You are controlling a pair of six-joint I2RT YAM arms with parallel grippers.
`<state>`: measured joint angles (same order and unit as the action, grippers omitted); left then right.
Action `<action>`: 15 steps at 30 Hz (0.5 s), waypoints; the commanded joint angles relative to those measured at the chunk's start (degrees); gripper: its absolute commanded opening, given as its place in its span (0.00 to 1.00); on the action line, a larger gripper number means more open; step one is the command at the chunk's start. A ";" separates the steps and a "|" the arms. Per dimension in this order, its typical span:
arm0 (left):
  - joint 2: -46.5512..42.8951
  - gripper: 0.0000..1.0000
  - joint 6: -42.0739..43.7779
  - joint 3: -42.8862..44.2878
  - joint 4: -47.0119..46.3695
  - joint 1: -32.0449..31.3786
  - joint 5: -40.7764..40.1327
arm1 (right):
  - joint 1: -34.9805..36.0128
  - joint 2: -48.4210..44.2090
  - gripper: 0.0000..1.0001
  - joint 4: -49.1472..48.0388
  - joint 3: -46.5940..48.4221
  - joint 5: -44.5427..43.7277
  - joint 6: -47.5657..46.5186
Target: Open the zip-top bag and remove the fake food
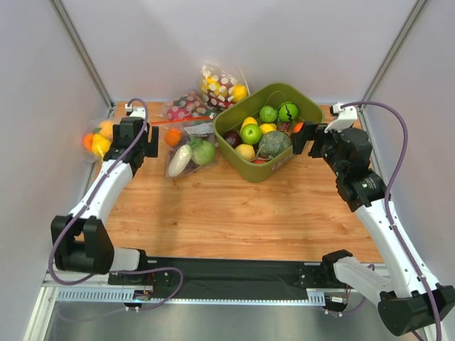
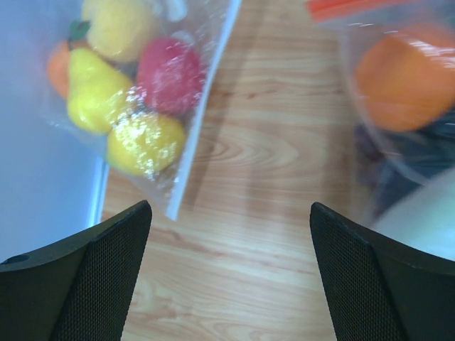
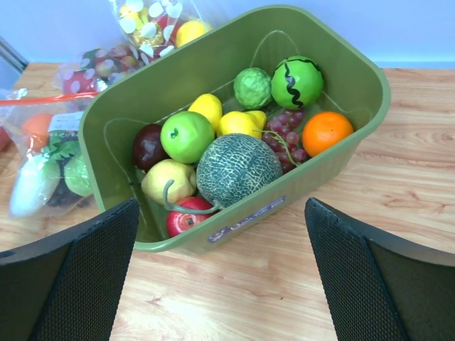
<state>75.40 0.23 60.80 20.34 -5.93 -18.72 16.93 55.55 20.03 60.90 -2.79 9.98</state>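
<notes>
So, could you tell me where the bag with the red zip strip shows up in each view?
Top external: red-zip bag behind centre, left of the green bin.
Left wrist: red-zip bag at top right corner.
Right wrist: red-zip bag at left edge.
Shared landmark: the orange fruit inside it.

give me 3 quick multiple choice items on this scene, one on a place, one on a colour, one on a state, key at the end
1. Where is the netted melon?
A. in the bin
B. on bare wood
C. inside a bag

2. What colour is the bin?
A. red
B. white
C. green

3. What is the left gripper doing?
A. shut on a bag
B. open, holding nothing
C. shut on an orange

Key:
1 A, the netted melon lies among the loose fruit inside the bin's walls.
2 C, the bin's walls and rim are olive green.
3 B, its fingers stand wide apart with only wood between them.
</notes>
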 commanded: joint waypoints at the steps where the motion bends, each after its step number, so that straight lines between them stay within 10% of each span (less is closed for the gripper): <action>1: 3.69 0.98 4.07 -0.76 -5.65 1.63 -8.93 | -1.11 -1.76 1.00 -3.59 -1.05 4.98 2.15; 15: 25.83 0.96 13.56 6.34 -17.08 4.44 -15.90 | -3.66 -3.69 1.00 -5.88 -2.98 11.93 4.08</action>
<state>98.43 10.09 62.87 7.57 -1.72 -31.75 13.65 53.19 16.95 58.00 7.07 13.08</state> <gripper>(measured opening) 0.970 0.998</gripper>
